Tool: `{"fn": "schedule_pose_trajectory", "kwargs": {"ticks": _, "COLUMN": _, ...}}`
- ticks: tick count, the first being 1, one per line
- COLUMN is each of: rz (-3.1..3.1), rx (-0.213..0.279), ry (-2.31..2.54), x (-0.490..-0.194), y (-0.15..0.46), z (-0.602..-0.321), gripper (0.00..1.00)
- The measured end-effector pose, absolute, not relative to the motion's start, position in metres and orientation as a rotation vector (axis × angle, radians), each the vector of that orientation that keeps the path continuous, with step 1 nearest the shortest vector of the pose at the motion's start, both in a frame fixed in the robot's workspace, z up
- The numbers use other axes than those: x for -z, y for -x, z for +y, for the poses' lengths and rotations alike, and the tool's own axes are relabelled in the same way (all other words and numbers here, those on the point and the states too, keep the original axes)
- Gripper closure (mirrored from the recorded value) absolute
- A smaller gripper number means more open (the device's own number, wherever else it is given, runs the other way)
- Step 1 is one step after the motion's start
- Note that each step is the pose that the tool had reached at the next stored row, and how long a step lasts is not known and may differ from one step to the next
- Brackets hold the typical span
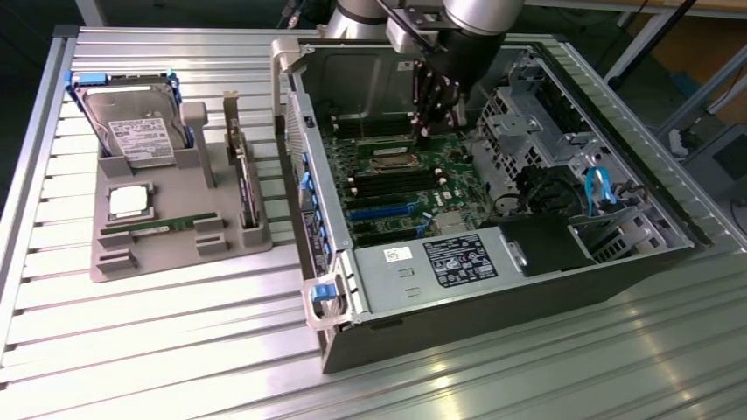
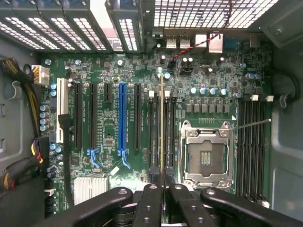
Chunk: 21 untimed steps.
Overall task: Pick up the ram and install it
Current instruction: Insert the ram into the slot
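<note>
Jaws are clamped tight on the ram [image 2: 162,118], held edge-on over the memory slots [image 2: 154,137] right beside the empty CPU socket [image 2: 204,156]. In the exterior view they're inside the open case [image 1: 386,262], roughly 1 o'clock from that socket.

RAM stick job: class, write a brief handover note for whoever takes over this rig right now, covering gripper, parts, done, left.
Gripper: shut on the RAM stick, inside the open computer case.
RAM stick: held edge-on, in line with the memory slots beside the empty CPU socket.
Done: pickup; the stick is over the motherboard.
Left: seating it. I cannot tell whether it already touches a slot.
</note>
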State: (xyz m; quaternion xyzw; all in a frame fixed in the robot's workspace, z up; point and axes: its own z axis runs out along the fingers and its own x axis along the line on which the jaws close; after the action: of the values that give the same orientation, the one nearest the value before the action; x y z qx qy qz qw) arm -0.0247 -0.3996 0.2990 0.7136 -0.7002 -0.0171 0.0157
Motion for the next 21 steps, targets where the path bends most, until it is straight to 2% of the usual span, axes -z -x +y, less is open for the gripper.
{"fn": "schedule_pose_trajectory", "kwargs": {"ticks": 8, "rz": -2.178, "rx": 0.053, "ry": -2.22, "x": -0.298, "y": 0.016, "z": -0.399, "gripper": 0.88}}
{"fn": "schedule_pose_trajectory", "kwargs": {"ticks": 21, "rz": -2.178, "rx": 0.053, "ry": -2.219, "x": -0.265, "y": 0.016, "z": -0.4, "gripper": 0.88}}
